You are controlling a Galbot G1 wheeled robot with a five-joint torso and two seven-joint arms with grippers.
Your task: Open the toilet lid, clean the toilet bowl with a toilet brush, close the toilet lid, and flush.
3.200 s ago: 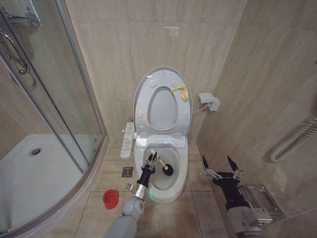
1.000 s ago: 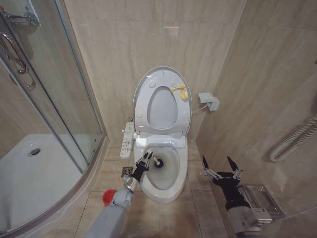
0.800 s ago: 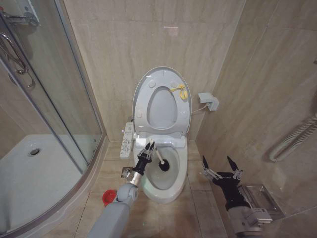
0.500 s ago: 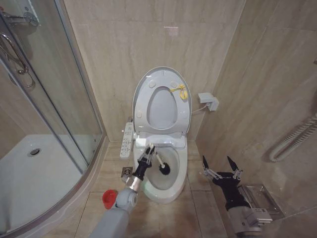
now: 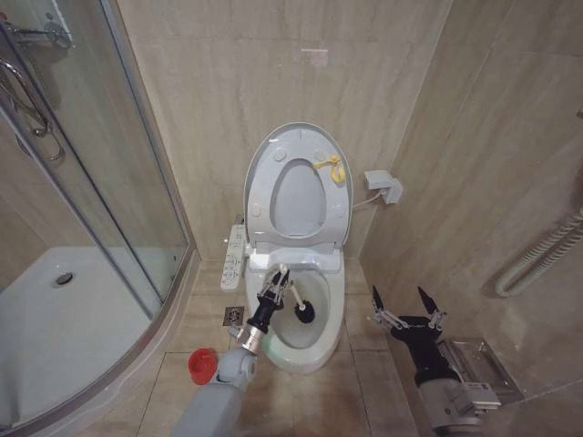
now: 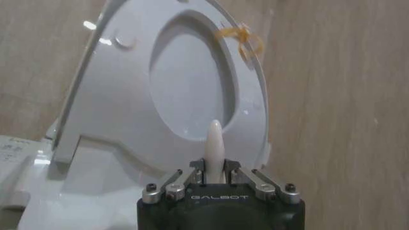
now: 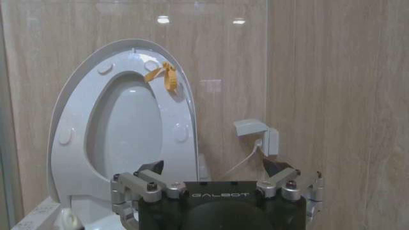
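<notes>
1. Left claw point(image 5: 274, 289) sits over the left rim of the toilet bowl point(image 5: 328, 339), clamped on the thin white handle of the toilet brush point(image 5: 301, 308). Left wrist view confirms it: handle tip pokes up between the pinched fingers point(image 6: 197, 168).
2. Handle is angled so the dark bristle head sits down inside the basin, right of the claw. Judging by that, this is the scrubbing step, with the grip high on the stick to keep the claw out of the bowl.
3. Toilet lid point(image 5: 298, 137) and seat with yellow tag point(image 5: 332, 167) are both upright against the wall, leaving the bowl fully exposed for the brush.
4. Right claw point(image 5: 406, 309) is parked low on the right of the toilet, fingers spread, holding nothing, well clear of the work.
5. Red cup holder point(image 5: 202, 365) stands on the floor left of the bowl, beside the left arm, in easy reach for returning the brush.
6. Closing the lid and flushing remain.
</notes>
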